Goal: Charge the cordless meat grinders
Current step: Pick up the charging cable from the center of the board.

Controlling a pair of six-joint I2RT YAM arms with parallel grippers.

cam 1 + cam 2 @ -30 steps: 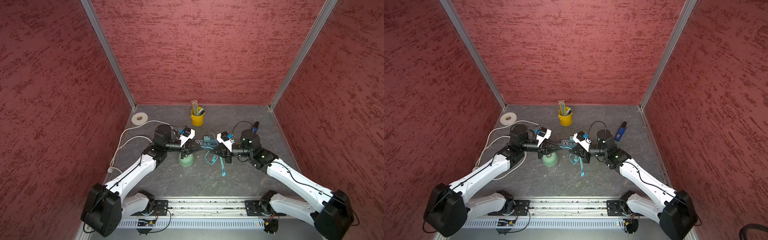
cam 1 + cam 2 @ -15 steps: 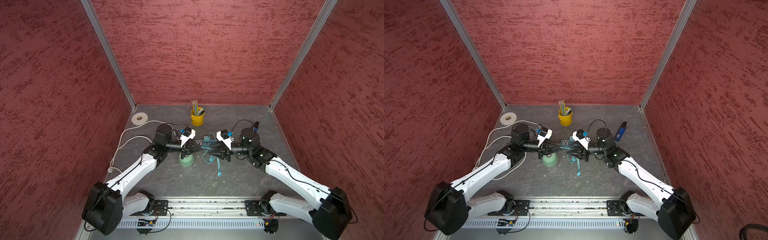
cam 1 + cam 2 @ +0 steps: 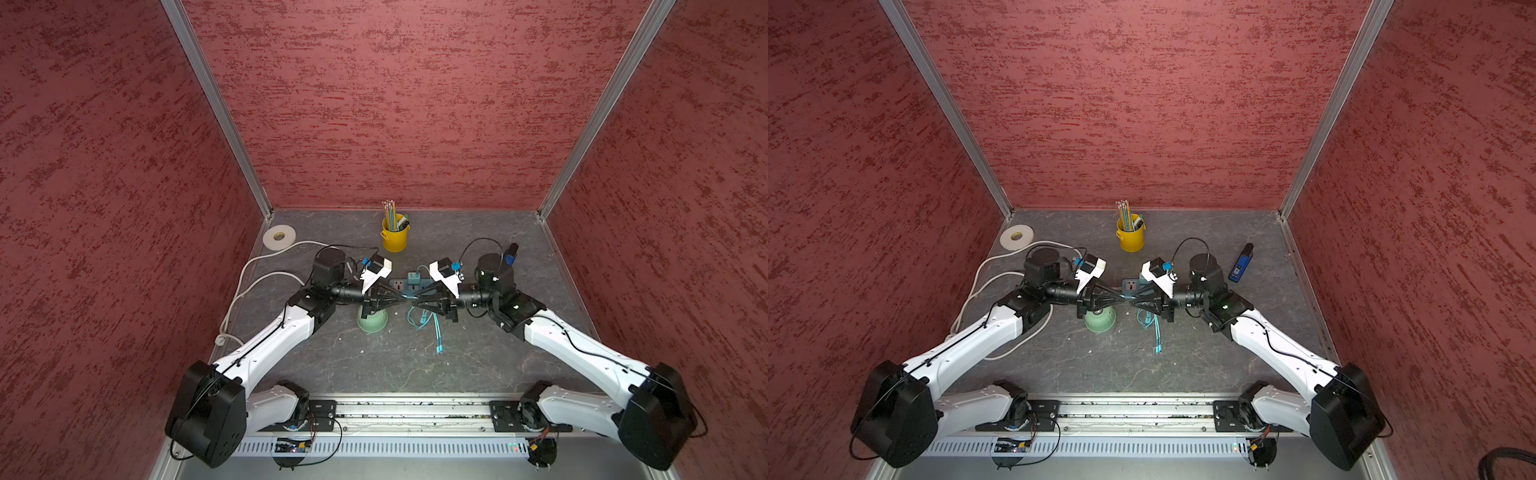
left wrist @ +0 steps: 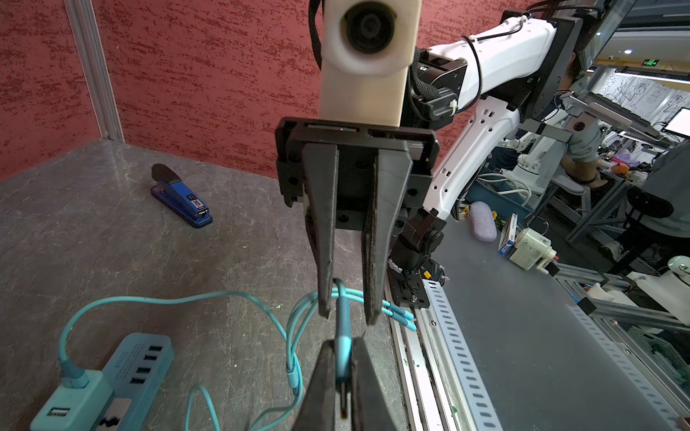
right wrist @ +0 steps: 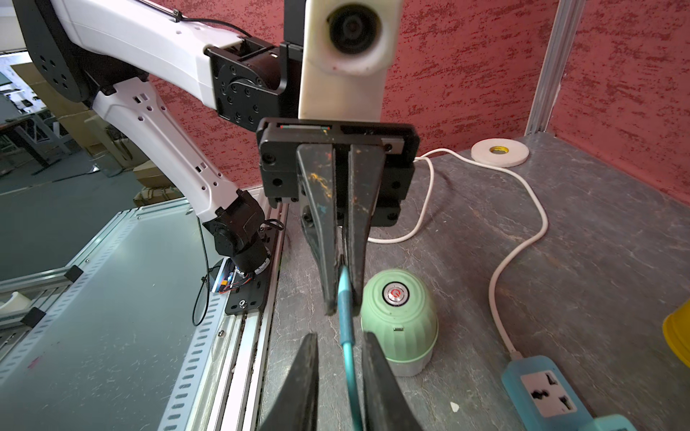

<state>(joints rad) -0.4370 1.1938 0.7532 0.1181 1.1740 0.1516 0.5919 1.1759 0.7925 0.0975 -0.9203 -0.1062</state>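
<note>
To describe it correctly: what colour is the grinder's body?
The grinder is pale mint green; clearest in right wrist view.

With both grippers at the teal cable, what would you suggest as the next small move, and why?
Probably close the right gripper on the cable. The left gripper is shut on the teal cable near its plug end, while the right jaws stand apart around it. That would free the left to let go and regrip.

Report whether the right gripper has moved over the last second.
Yes, slightly. In a top view the right gripper has slid away from the blue stapler, toward the left gripper, which is shut on the teal cable.
</note>
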